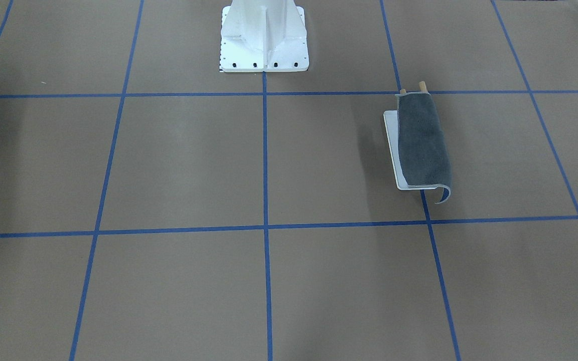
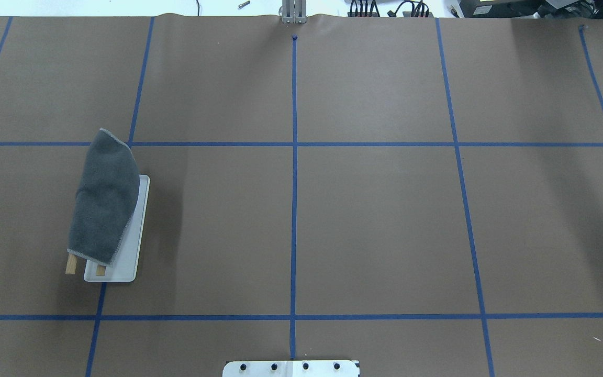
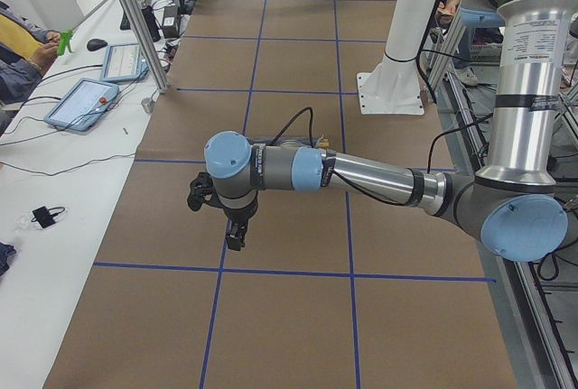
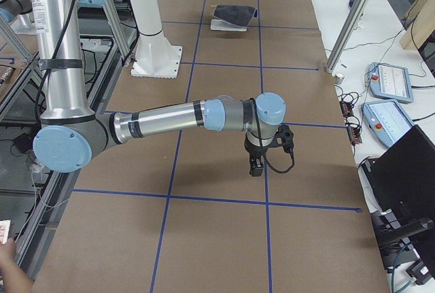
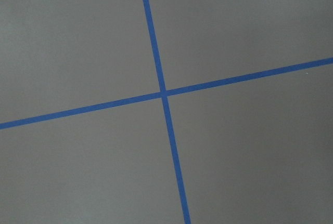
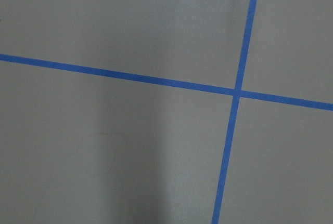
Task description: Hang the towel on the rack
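The dark grey towel (image 1: 422,143) hangs draped over the rack's two wooden dowels (image 1: 422,85), grey side out, with one corner curling down past the white base (image 1: 393,150). In the overhead view the towel (image 2: 105,199) covers most of the dowels (image 2: 71,264) above the base (image 2: 131,246), at the table's left. My left gripper (image 3: 233,231) shows only in the exterior left view and my right gripper (image 4: 257,167) only in the exterior right view. Both hang over bare table, far from the rack. I cannot tell whether either is open or shut.
The large white bolted pedestal (image 1: 264,45) stands at the robot's edge of the table, mid-width. Blue tape lines grid the brown table. Both wrist views show only table surface and tape crossings. Tablets and cables lie on the side benches (image 3: 86,100).
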